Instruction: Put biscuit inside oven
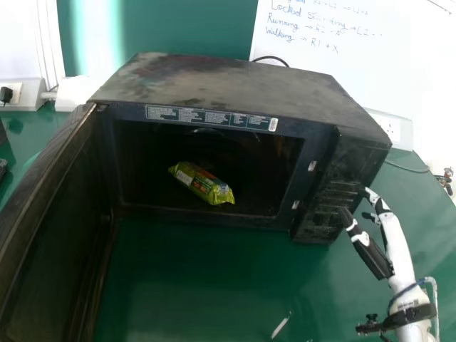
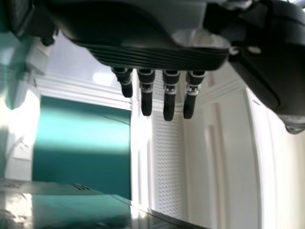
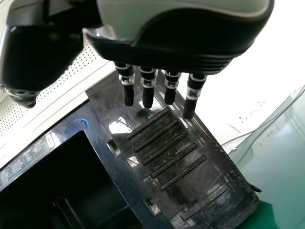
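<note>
1. The green-yellow biscuit packet (image 1: 203, 186) is seen lying inside the cavity of the black microwave oven (image 1: 221, 82), near its front lip and set at a slant. The placing is judged to be done.
2. The oven door (image 1: 53, 235) is swung wide open on the robot's left. If closing is wanted, it should be pushed slowly from its outer face, with its swing kept free of hands.
3. The right hand (image 1: 369, 253) is seen beside the control panel (image 3: 178, 160), its fingers extended and nothing grasped; whether the panel is touched cannot be told. It is best drawn straight back, so that no button is pressed and the oven is not nudged.
4. The left hand (image 2: 143, 45) is shown in its wrist view, fingers released and nothing held. It could be used for the door.
5. If the packet is judged too near the lip, it should be eased deeper with flat fingers, since the crinkly wrapper might be crushed or slid by a hard push.
6. The oven is supported by a glossy green tabletop (image 1: 178, 285), on which a small white strip (image 1: 281, 325) is left.
7. Behind, a whiteboard (image 1: 385, 75) is covered partly with handwriting, and a socket panel (image 1: 390, 128) is placed at the table's edge.
</note>
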